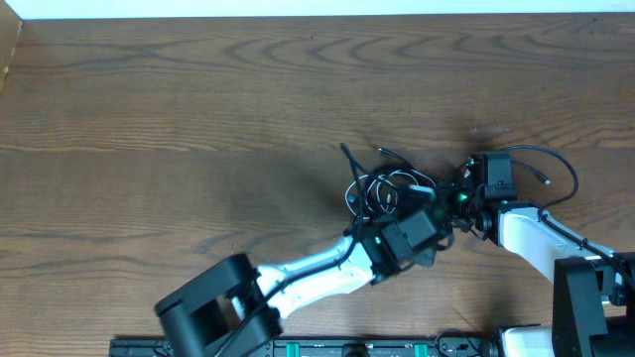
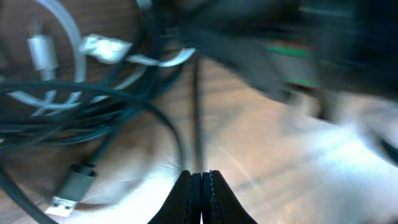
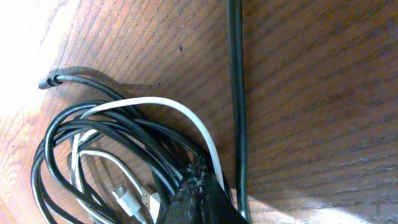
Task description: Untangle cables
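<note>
At table (image 1: 198, 119) centre, left claw (image 2: 202, 180) and right claw (image 3: 198, 182) pinch tangled cables (image 1: 385, 188).

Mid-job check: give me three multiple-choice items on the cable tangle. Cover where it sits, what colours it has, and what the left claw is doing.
1. Where does the cable tangle lie on the table?
A) at the left edge
B) right of the middle
C) in the far left corner

2. What colours are its cords?
A) black and white
B) red and blue
C) all yellow

3. How is the left claw?
A) wide open
B) out of view
C) shut, with a thin black cord running from its tips

Answers:
1. B: the overhead view shows it right of centre.
2. A: the right wrist view shows black loops and a white cord.
3. C: the left wrist view shows the fingers pressed together with the cord at their tips.
</note>
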You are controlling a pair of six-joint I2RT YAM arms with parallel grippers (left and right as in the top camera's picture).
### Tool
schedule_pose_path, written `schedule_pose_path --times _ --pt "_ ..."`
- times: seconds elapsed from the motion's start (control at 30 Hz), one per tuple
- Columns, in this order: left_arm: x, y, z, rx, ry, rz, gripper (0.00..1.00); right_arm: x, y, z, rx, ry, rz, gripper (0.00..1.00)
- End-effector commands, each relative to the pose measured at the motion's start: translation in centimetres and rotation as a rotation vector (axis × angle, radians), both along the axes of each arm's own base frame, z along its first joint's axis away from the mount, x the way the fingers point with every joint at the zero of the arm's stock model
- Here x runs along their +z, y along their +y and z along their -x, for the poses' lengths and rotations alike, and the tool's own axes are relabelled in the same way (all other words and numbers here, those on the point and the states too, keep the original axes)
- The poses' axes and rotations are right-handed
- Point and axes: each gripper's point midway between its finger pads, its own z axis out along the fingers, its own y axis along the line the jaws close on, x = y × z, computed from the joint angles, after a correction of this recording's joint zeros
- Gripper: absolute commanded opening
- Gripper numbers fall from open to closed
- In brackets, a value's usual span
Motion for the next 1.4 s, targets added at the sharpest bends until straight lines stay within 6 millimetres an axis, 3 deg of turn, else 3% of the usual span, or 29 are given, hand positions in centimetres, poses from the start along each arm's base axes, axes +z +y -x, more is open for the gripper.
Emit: schedule_pose_path --times 0.0,0.17,0.27,0.47,0.7,0.83,0.9,1.03,1.1,1.13,1.2,1.37 --pt "-1.5 1.2 -1.4 0.174 0.098 0.017 0.08 -4.1 -4.6 3.0 -0.099 0.131 0.204 0.01" --pt "-3.6 3.2 -3.1 0.43 0.208 0.031 0.08 -4.1 -4.6 3.0 -0.099 0.131 0.204 0.01" --pt "-4.4 4.0 -3.8 0.484 0.259 0.039 0.08 -4.1 -4.6 3.1 -0.096 0.133 0.205 0.01" --pt "-4.2 8.5 -9.0 0.695 0.142 0.019 0.08 -4.1 -4.6 3.3 -0.088 0.139 0.209 0.01" --pt "-4.0 13.6 -13.7 0.898 0.151 0.067 0.08 -4.3 -4.7 4.0 -0.065 0.162 0.22 0.01" --pt "-3.9 14.8 -14.7 0.889 0.129 0.05 0.08 -4.3 -4.3 3.9 0.003 0.139 0.222 0.01" --pt "-3.3 14.6 -15.7 0.767 0.051 0.022 0.08 -4.1 -3.6 3.8 0.078 0.113 0.202 0.01" --pt "-1.2 14.6 -16.8 0.647 -0.044 0.004 0.08 -2.0 0.7 2.8 0.339 -0.055 0.03 0.01" --pt "-0.3 14.5 -16.9 0.615 -0.069 0.003 0.08 -0.2 2.4 2.1 0.411 -0.147 -0.052 0.1" --pt "-0.3 14.3 -16.7 0.605 -0.057 0.009 0.08 1.5 3.3 1.6 0.476 -0.23 -0.078 0.26" --pt "-0.6 13.6 -16.1 0.575 -0.017 0.028 0.08 3.1 3.5 1.3 0.534 -0.314 -0.054 0.41" --pt "-0.6 13.3 -15.9 0.563 -0.005 0.037 0.07 6.3 4.4 1.2 0.649 -0.471 0.022 0.48"
